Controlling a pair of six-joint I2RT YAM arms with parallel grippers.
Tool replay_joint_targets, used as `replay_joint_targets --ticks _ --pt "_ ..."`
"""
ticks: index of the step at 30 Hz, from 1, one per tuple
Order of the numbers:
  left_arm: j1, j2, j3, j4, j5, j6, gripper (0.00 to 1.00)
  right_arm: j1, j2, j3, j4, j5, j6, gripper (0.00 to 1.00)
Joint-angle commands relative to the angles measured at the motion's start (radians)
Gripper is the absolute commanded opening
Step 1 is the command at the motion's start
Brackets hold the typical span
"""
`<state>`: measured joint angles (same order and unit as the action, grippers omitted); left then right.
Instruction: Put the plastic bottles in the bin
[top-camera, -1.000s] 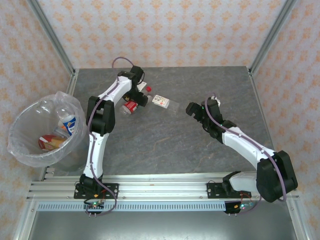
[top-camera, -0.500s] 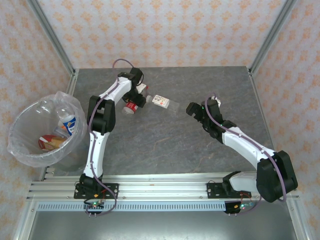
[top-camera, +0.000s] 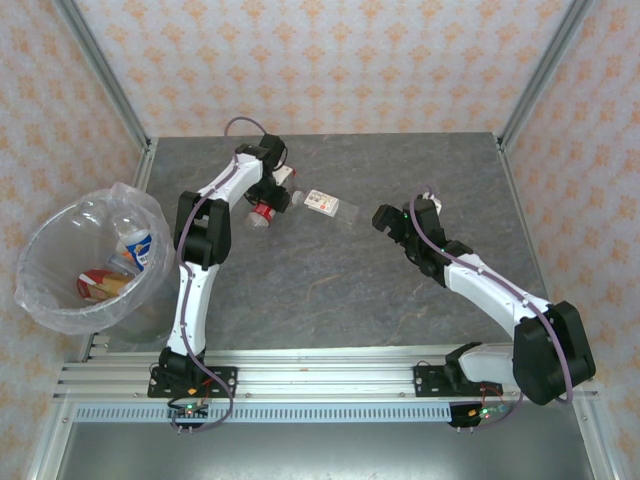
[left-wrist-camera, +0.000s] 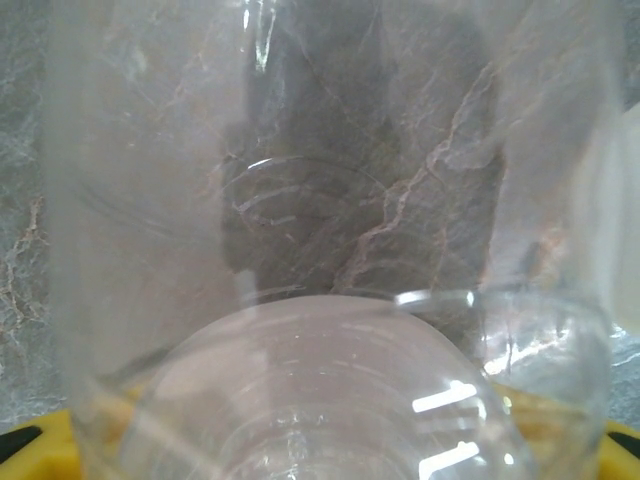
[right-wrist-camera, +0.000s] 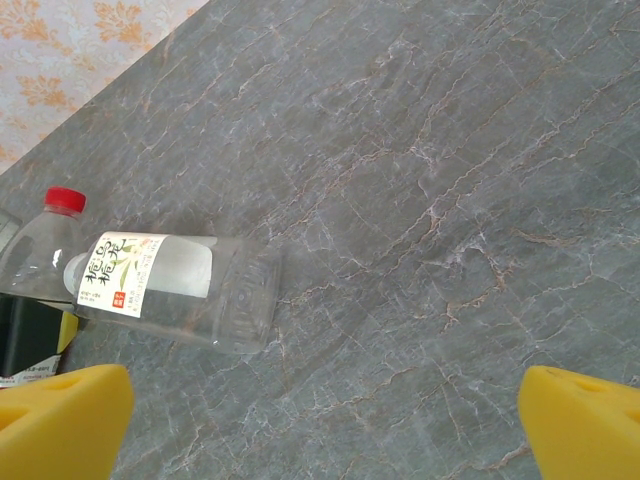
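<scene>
A clear bottle with a red label (top-camera: 262, 211) lies at the back left of the table. My left gripper (top-camera: 272, 190) is down over its middle, open, one finger on each side. In the left wrist view this bottle (left-wrist-camera: 320, 380) sits right up against the camera, with yellow fingertips (left-wrist-camera: 20, 445) at the bottom corners. A second bottle with a white label and whitish cap (top-camera: 325, 203) (right-wrist-camera: 150, 285) lies just to its right. My right gripper (top-camera: 383, 217) (right-wrist-camera: 325, 425) hovers open and empty, right of that bottle. The bin (top-camera: 30, 260) stands off the table's left edge.
Inside the bin lie a blue-and-white labelled bottle (top-camera: 135, 248) and an orange-red one (top-camera: 100, 285). Metal frame posts rise at the table's back corners. Bare grey stone (top-camera: 330, 280) spreads between the two arms.
My left gripper has lowered slightly over the red-labelled bottle, and the bottle has shifted a little. The right arm has stayed still.
</scene>
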<state>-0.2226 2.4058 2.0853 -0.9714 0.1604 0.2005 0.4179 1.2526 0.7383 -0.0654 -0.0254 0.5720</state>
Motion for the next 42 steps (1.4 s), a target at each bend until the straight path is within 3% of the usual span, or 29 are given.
replay_joint_targets --ticks 1,20,37,42 --pt "-0.004 -0.079 -0.013 0.033 0.025 -0.043 0.52 -0.004 -0.021 -0.019 -0.013 0.028 -0.006 0.99" --pt "-0.036 -0.371 -0.17 0.179 0.017 -0.196 0.52 -0.004 -0.002 -0.027 0.034 0.002 -0.005 0.99" --pt "-0.067 -0.781 -0.406 0.278 -0.153 -0.277 0.51 -0.004 0.025 -0.047 0.166 -0.05 0.016 0.99" --pt "-0.067 -0.896 -0.447 0.269 -0.148 -0.278 0.52 -0.004 0.043 -0.04 0.203 -0.062 0.022 0.99"
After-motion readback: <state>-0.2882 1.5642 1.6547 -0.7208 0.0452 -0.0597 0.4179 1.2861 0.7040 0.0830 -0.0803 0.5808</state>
